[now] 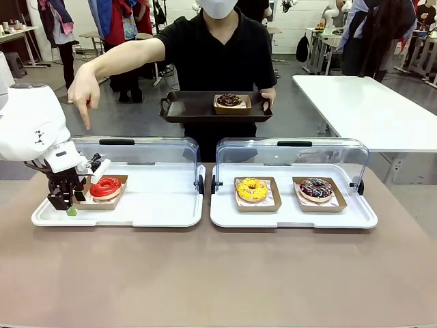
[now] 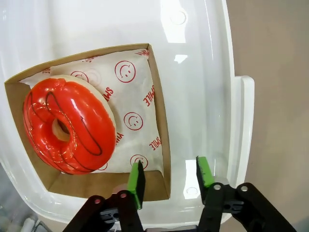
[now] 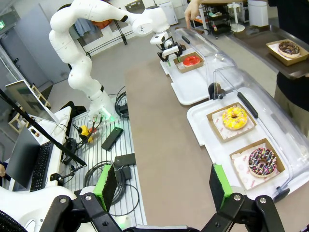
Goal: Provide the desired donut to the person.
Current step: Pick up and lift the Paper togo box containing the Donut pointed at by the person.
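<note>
The person [image 1: 215,51] in a black T-shirt points a finger [image 1: 87,123] down at the red glazed donut [image 1: 105,187]. It lies in a cardboard tray [image 2: 157,111] on the left white tray [image 1: 157,205]. My left gripper [image 2: 170,176] is open and low at that cardboard tray's corner. One green pad [image 2: 136,180] is over the cardboard, the other [image 2: 204,171] is outside on the white plastic. In the front view the left gripper [image 1: 67,203] stands at the cardboard's left end. My right gripper [image 3: 163,186] hangs open, high above the table, holding nothing.
The person's other hand holds a black tray [image 1: 184,109] with a chocolate donut [image 1: 229,100] on it. The right white tray [image 1: 287,215] carries a yellow donut [image 1: 252,189] and a sprinkled chocolate donut [image 1: 315,188]. Clear lids [image 1: 290,154] stand raised behind both trays.
</note>
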Robot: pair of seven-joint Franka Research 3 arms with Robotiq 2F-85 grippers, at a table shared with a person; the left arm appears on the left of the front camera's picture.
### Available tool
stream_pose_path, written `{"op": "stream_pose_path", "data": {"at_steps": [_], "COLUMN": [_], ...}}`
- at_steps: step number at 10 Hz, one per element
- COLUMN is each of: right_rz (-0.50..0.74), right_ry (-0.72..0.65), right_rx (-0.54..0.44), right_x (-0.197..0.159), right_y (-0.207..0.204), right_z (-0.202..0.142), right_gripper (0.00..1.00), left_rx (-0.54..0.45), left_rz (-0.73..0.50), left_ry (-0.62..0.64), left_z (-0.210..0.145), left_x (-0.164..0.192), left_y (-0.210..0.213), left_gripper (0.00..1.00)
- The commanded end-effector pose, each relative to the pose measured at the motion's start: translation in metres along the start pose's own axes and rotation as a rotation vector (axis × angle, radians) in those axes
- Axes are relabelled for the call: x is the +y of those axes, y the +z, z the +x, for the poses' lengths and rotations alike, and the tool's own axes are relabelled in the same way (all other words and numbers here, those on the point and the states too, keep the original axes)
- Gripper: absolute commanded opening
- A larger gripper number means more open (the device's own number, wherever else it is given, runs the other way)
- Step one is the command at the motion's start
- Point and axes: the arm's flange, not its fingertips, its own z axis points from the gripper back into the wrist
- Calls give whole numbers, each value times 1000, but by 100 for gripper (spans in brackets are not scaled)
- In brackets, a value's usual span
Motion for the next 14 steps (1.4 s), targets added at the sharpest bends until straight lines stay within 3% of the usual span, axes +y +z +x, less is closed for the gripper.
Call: {"op": "stream_pose_path", "data": {"at_steps": [1,2,3,4,9,11,14], "right_rz": [7,7,7,7,7,7,7], "right_ry": [5,5,5,5,5,5,5], "right_rx": [-10,-10,-10,-10,-10,-10,-10], "right_x": [0,0,0,0,0,0,0], "right_y": [0,0,0,0,0,0,0], "right_z": [-1,-1,-1,-1,-1,-1,-1], "right_gripper": [100,100,100,100,100,100,100], "left_rx": [-16,-17,-16,-17,-22,-11,-49], "left_rz": [-22,-28,-34,-36,-19,-106,-159], "left_ry": [10,11,9,9,-13,-28,-75], "left_z": [-1,-2,-2,-2,-6,-5,-5], "left_x": [3,4,4,4,0,-20,-85], "left_y": [0,-2,-3,-3,8,42,139], "left_gripper": [0,11,2,0,0,0,0]}}
